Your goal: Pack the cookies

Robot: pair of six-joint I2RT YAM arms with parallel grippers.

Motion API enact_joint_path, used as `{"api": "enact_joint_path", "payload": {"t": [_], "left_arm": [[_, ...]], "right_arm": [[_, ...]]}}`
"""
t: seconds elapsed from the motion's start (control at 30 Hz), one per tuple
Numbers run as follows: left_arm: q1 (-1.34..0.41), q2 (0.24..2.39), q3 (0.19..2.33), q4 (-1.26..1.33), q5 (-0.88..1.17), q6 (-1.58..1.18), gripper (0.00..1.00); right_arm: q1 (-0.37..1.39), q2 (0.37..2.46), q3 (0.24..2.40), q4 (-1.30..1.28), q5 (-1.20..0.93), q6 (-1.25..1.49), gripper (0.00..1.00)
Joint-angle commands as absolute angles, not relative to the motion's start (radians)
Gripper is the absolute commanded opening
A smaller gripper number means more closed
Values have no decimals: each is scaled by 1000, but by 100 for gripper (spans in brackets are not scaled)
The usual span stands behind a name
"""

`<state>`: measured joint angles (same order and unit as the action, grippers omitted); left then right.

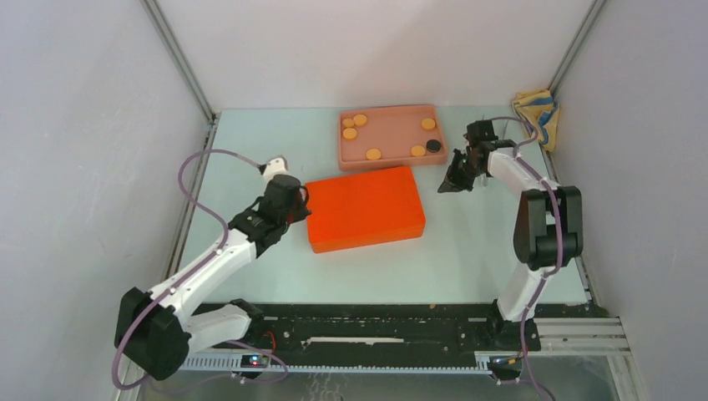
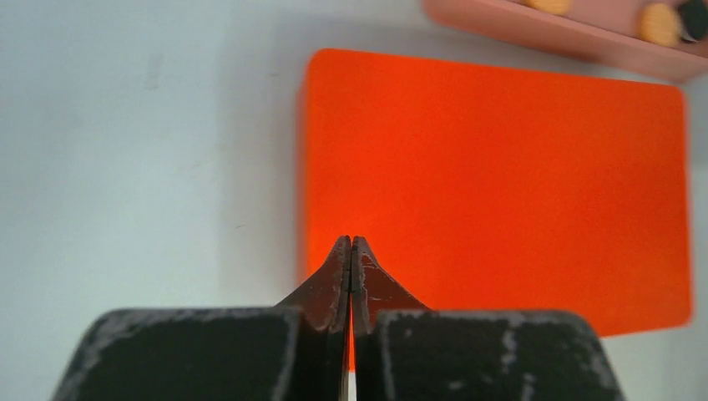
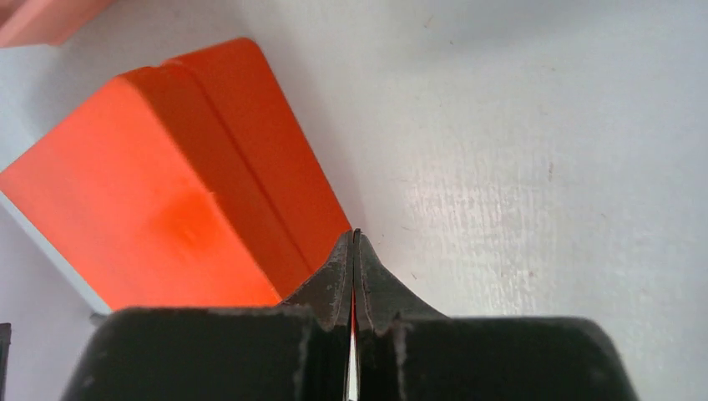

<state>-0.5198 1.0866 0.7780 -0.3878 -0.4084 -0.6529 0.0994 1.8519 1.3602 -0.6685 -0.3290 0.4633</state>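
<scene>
Several orange cookies (image 1: 373, 154) and one black cookie (image 1: 433, 145) lie in a shallow pink tray (image 1: 392, 134) at the back of the table. In front of it sits a closed orange box (image 1: 365, 208). My left gripper (image 1: 300, 203) is shut and empty, just over the box's left end; in the left wrist view its tips (image 2: 351, 244) hang over the box's lid (image 2: 501, 184), with the tray's edge (image 2: 551, 29) at the top. My right gripper (image 1: 451, 185) is shut and empty, right of the box's far right corner (image 3: 242, 150), near the tray's right end.
A crumpled yellow and blue cloth (image 1: 536, 110) lies in the back right corner. Grey walls and metal posts close in the table on both sides. A black rail with the arm bases runs along the near edge (image 1: 376, 326).
</scene>
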Motion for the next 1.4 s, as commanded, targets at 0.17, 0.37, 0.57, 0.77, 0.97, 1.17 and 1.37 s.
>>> {"api": "enact_joint_path", "payload": {"t": [0.17, 0.37, 0.57, 0.77, 0.97, 1.17, 1.37], "left_arm": [[-547, 1381, 698, -8, -33, -711, 0], [-586, 1549, 693, 126, 90, -754, 0], [-616, 1633, 730, 177, 155, -770, 0], [-621, 1640, 742, 199, 185, -768, 0], [-621, 1608, 758, 218, 221, -751, 0], [-621, 1429, 777, 111, 180, -716, 0], [-621, 1190, 808, -71, 28, -643, 0]], "right_arm": [[269, 1673, 1453, -735, -58, 384, 0], [388, 1719, 1540, -793, -1, 327, 0], [489, 1794, 1607, -844, 99, 298, 0], [505, 1877, 1532, -842, 98, 309, 0], [488, 1878, 1392, -862, 184, 375, 0], [491, 1860, 1423, -852, 174, 366, 0], [551, 1789, 1486, -818, 224, 340, 0]]}}
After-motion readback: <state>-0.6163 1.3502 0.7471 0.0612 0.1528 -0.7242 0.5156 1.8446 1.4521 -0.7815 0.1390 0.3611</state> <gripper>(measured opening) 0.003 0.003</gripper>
